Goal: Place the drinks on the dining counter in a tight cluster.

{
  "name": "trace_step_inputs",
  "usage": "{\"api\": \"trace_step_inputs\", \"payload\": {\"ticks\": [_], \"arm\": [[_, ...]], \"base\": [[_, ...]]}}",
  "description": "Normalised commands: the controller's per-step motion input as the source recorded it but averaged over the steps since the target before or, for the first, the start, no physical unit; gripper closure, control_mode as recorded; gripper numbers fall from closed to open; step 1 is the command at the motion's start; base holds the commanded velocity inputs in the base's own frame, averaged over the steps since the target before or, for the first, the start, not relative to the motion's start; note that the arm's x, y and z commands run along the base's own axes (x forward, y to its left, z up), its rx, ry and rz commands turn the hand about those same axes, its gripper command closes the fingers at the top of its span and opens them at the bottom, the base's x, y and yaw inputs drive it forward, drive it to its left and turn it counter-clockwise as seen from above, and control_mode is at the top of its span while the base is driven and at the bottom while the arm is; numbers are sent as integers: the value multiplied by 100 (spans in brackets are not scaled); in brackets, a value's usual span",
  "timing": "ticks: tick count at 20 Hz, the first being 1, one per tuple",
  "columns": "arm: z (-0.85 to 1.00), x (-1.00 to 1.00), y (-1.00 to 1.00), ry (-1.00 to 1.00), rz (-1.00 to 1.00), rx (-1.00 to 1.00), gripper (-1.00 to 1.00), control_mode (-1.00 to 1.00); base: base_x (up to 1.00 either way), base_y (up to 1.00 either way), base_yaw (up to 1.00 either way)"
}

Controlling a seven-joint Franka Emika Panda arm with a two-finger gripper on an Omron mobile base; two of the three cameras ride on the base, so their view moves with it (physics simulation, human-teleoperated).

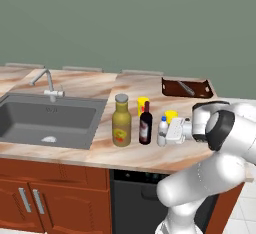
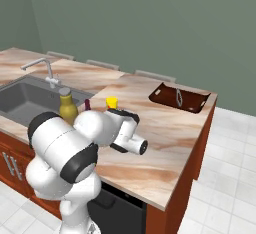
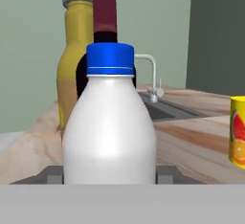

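The tool (image 1: 169, 130) clasps the small white bottle (image 1: 162, 131) beside the wine bottle (image 1: 145, 124) and the olive-yellow bottle (image 1: 121, 121) on the bench (image 1: 135, 153), the cluster seemingly complete bar letting go.

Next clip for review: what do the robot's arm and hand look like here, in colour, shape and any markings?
The arm is built of glossy white, rounded, bulbous segments joined by dark black bands at the joints. It ends in a compact white, boxy hand with small dark grey finger tips. No cables, logos or markings are visible on it.
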Motion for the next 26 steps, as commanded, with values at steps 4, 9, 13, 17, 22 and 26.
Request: {"api": "trace_step_inputs", "payload": {"ticks": [4, 9, 13, 17, 22, 26], "arm": [[-16, 5, -5, -3, 0, 1, 100, -100], [-17, -2, -4, -6, 0, 0, 100, -100], [-14, -13, 0, -7, 0, 0, -100, -100], [-3, -11, 0, -6, 0, 0, -100, -100], [0, -10, -1, -2, 0, 0, -100, -100], [1, -11, -3, 0, 0, 0, -100, -100]], "base": [[0, 0, 0], [0, 0, 0], [0, 0, 0], [0, 0, 0], [0, 0, 0], [0, 0, 0]]}}
